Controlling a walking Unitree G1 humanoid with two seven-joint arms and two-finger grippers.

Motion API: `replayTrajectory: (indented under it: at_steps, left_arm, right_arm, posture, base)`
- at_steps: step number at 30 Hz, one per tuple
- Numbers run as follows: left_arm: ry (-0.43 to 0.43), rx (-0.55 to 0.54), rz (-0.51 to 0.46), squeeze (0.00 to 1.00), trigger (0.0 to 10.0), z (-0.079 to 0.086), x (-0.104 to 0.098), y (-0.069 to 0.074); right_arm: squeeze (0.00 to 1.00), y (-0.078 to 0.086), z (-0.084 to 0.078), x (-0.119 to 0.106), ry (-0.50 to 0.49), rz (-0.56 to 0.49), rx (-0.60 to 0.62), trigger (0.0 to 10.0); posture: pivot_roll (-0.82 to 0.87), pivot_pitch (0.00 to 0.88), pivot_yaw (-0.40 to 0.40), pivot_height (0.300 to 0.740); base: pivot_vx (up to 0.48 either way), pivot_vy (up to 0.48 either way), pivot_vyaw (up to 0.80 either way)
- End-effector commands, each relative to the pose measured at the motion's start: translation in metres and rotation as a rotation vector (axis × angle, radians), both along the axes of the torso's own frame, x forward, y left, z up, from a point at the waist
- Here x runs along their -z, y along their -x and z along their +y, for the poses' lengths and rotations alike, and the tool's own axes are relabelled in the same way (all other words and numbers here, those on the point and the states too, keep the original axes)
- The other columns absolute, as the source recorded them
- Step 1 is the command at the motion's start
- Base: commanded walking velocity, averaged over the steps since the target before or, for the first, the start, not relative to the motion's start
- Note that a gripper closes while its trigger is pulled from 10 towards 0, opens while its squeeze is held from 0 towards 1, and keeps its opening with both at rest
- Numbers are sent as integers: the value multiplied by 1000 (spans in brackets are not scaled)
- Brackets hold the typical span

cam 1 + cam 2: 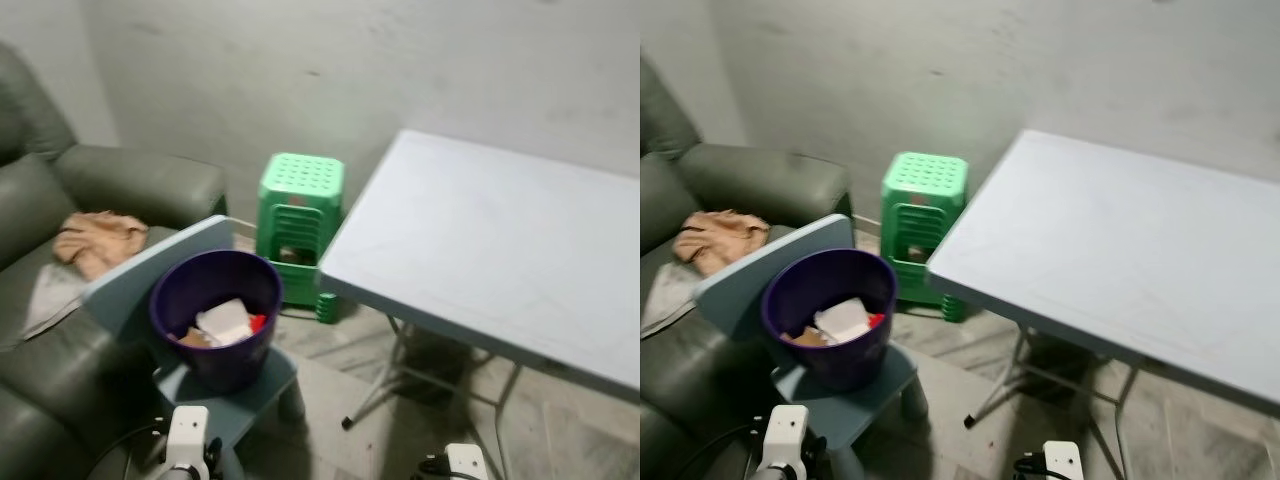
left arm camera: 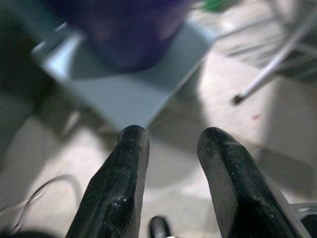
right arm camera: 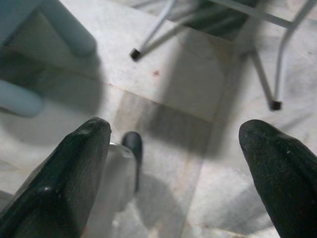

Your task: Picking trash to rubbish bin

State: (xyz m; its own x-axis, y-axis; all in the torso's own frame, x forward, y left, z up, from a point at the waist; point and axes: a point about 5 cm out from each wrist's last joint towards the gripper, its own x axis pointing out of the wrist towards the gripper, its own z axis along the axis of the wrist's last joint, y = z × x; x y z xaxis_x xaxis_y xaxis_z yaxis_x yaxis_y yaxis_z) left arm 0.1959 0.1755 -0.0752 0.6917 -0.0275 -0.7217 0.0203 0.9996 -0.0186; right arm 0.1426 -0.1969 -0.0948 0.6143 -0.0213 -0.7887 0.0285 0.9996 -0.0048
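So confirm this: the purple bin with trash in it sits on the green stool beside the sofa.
Wrong in one respect: the purple bin with trash in it sits on a small blue chair beside the sofa. The green stool stands apart, by the wall. The left eye view shows it.
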Motion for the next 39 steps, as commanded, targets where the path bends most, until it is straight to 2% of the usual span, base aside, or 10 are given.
replayTrajectory:
  at_steps: [1, 28, 39]
  left_arm:
    - [-11, 3, 13, 0, 10000, 4, 1, 3]
    - [-32, 18, 13, 0, 10000, 8, 0, 1]
    - [-39, 54, 19, 0, 10000, 9, 0, 1]
  right_arm:
    - [0, -8, 3, -3, -4, -23, 12, 10000]
    - [0, -10, 9, -3, -14, -27, 16, 10000]
    - [0, -5, 11, -1, -27, -27, 45, 10000]
  posture:
    - [-46, 0, -27, 740]
    - [-44, 0, -12, 740]
    - [-70, 0, 18, 740]
  base:
    - [0, 0, -644]
    - [0, 0, -640]
    - [0, 0, 0]
